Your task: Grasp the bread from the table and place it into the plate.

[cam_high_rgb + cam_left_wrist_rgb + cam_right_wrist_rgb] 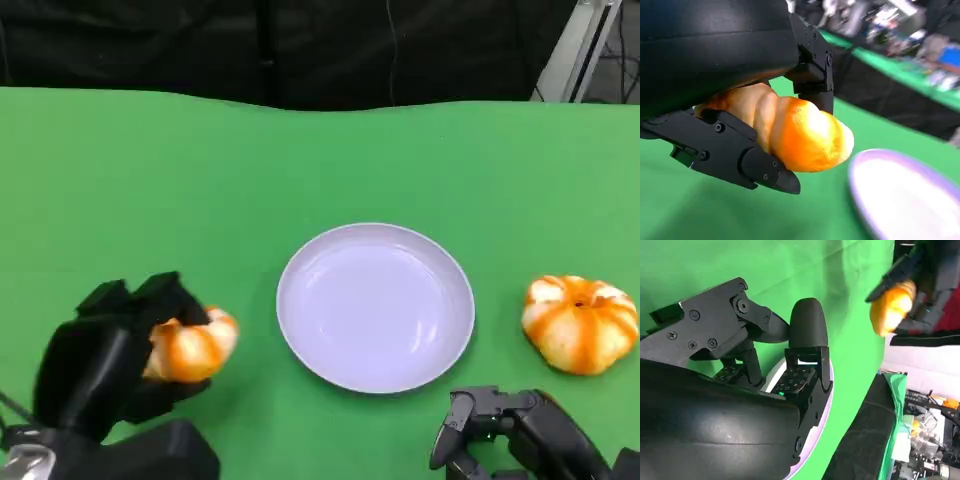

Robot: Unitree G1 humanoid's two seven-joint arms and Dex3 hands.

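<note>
My left hand (pixel 100 365) grips an orange and white bread roll (pixel 195 348) at the lower left, a short way left of the plate. The left wrist view shows that roll (pixel 805 132) pinched between black fingers (pixel 755 165), with green cloth beneath it and the plate (pixel 910 200) just beyond. The round white plate (pixel 375 305) lies bare at the table's middle. A second, pumpkin-shaped roll (pixel 580 322) rests on the cloth right of the plate. My right hand (pixel 505 430) stays low at the front right with nothing in it, fingers (pixel 807 330) shut.
Green cloth (pixel 150 180) covers the table, with broad free room behind the plate. A dark backdrop runs along the far edge, and a metal frame (pixel 585 45) stands at the back right. The right wrist view catches my left hand's roll (pixel 892 305) across the cloth.
</note>
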